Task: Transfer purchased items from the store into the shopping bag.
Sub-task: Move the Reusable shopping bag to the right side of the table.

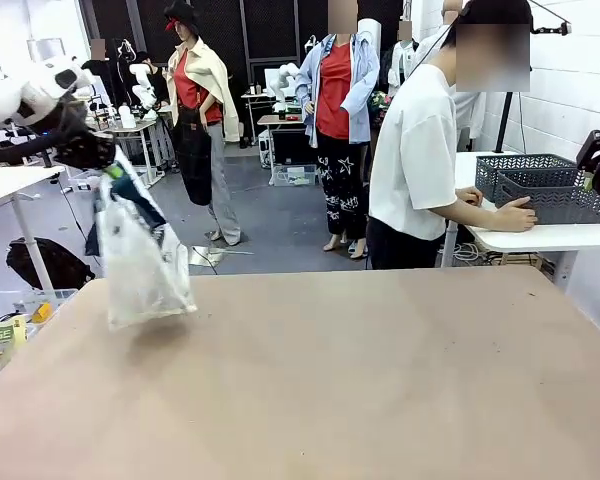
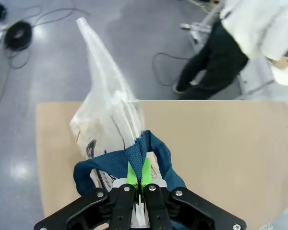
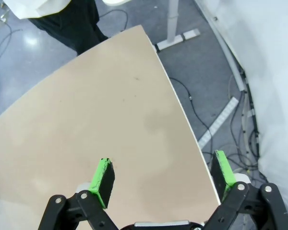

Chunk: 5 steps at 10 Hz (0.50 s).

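Observation:
The shopping bag (image 1: 145,262), a frosted plastic tote with navy strap handles, hangs above the table's left side with its bottom near the tabletop. My left gripper (image 1: 108,168) is shut on a navy handle (image 2: 134,155), and in the left wrist view the left gripper (image 2: 139,176) has the bag (image 2: 108,112) dangling below it. The store (image 1: 560,200), a dark grey lattice basket, sits on a white side table at far right with a person's hand (image 1: 515,213) on it. I cannot make out the purchased items. My right gripper (image 3: 163,175) hangs open over the table's right edge.
The brown table (image 1: 360,380) spreads wide in front. A second lattice basket (image 1: 520,165) stands behind the first. The person in a white shirt (image 1: 415,150) stands beyond the far right corner. Bins with clutter (image 1: 10,320) sit on the floor at left.

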### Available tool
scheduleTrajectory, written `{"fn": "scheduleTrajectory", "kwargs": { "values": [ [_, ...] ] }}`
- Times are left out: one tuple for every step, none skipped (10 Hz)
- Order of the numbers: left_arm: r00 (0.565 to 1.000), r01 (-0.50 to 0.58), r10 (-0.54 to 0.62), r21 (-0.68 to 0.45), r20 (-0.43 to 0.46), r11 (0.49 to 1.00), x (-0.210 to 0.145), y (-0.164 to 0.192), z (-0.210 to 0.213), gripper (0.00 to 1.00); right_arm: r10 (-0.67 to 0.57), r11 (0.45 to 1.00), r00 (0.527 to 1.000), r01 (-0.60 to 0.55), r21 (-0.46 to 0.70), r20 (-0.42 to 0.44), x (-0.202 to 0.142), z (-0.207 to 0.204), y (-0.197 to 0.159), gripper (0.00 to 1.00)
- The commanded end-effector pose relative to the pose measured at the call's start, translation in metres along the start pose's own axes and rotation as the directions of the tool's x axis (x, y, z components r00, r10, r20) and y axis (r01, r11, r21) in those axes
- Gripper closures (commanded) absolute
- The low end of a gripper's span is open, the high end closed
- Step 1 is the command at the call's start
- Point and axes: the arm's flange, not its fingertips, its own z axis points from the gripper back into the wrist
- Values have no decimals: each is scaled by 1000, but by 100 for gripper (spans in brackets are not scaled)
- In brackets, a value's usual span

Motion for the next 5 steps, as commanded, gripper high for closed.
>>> {"fn": "scheduleTrajectory", "kwargs": {
  "values": [
    [999, -46, 47, 40, -17, 998, 1, 17, 25, 100, 9, 1000, 1000, -9, -13, -2, -2, -1, 2, 0],
    [998, -43, 45, 32, -54, 999, -2, 36, 30, 100, 9, 1000, 1000, -9, -13, -2, -2, -1, 2, 0],
    [994, -60, 66, 68, -89, 996, -6, 53, 33, 100, 9, 1000, 1000, -9, -13, -2, -2, -1, 2, 0],
    [992, -45, 52, 60, -118, 997, -10, 64, 35, 100, 9, 1000, 1000, -9, -13, -2, -2, -1, 2, 0],
    [988, -19, 29, 72, -150, 997, -13, 65, 29, 100, 9, 1000, 1000, -9, -13, -2, -2, -1, 2, 0]
  ]
}}
